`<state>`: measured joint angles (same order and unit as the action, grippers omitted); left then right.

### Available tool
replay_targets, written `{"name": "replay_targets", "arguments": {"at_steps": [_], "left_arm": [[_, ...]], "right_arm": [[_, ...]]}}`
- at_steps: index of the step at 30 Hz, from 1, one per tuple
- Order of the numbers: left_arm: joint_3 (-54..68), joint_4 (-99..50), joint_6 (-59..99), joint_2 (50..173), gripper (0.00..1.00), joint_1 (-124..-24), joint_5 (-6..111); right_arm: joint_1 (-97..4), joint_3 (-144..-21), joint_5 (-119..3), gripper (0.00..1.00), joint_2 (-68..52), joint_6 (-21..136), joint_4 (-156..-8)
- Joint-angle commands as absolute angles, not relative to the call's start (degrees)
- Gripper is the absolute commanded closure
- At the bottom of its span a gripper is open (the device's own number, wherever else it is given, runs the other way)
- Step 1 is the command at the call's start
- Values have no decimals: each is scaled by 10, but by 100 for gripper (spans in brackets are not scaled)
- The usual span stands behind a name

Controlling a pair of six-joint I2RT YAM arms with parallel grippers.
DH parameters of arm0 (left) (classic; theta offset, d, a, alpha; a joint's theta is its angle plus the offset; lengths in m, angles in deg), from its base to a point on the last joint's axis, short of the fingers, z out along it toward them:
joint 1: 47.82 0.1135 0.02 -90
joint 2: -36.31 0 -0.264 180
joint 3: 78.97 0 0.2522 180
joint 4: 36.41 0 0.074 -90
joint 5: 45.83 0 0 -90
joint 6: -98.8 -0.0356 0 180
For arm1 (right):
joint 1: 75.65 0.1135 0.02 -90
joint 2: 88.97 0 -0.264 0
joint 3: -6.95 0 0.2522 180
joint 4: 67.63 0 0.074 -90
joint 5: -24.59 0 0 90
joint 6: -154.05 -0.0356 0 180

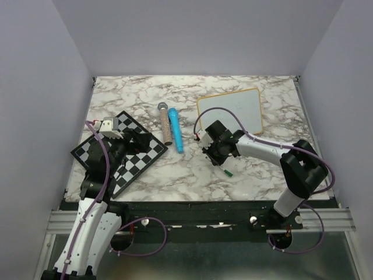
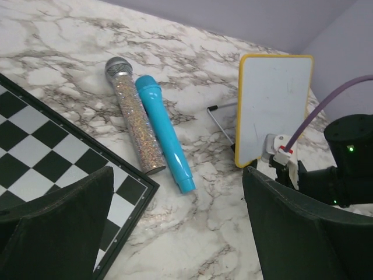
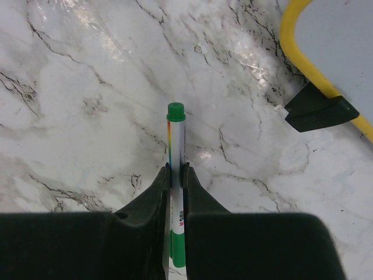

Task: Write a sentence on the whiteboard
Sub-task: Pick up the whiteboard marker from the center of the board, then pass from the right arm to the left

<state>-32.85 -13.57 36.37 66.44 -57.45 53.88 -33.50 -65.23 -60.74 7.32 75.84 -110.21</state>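
The whiteboard (image 1: 230, 111), white with a yellowish frame, lies at the back right of the marble table; no sentence shows on its face. My right gripper (image 1: 218, 149) hovers just in front of its near-left corner, shut on a white marker with green ends (image 3: 176, 134). The marker sticks out past the fingertips of the right gripper (image 3: 176, 169) over bare marble, with the board's frame (image 3: 288, 41) and a black foot (image 3: 319, 108) to the upper right. My left gripper (image 1: 125, 137) stands open and empty above the chessboard, and the whiteboard (image 2: 273, 108) shows beyond the left gripper (image 2: 178, 172).
A black-and-white chessboard (image 1: 119, 153) lies at the left. A glittery microphone (image 1: 165, 123) and a blue microphone (image 1: 175, 130) lie side by side mid-table. White walls close in the table on three sides.
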Motion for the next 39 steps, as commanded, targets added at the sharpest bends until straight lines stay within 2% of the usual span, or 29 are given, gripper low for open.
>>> {"name": "replay_targets", "arguments": {"at_steps": [1,6,16,19,23,29,39], "left_arm": [[-344,-186,419,680,5,-609,605],[-366,-220,458,719,10,-694,597],[-480,-448,556,808,18,-882,544],[-484,-500,572,861,19,-938,509],[-453,-575,586,995,22,-997,487],[-409,-662,634,1154,23,-1029,463],[-336,-727,648,1270,25,-1048,494]], "right_arm": [[-354,-648,-543,99,45,776,-1107],[-367,-649,-507,99,30,774,-1107],[-419,-652,-368,99,-20,748,-1106],[-438,-649,-330,99,-32,728,-1099],[-457,-644,-291,99,-39,702,-1080],[-481,-634,-252,99,-50,675,-1064],[-494,-633,-209,99,-43,655,-1058]]}}
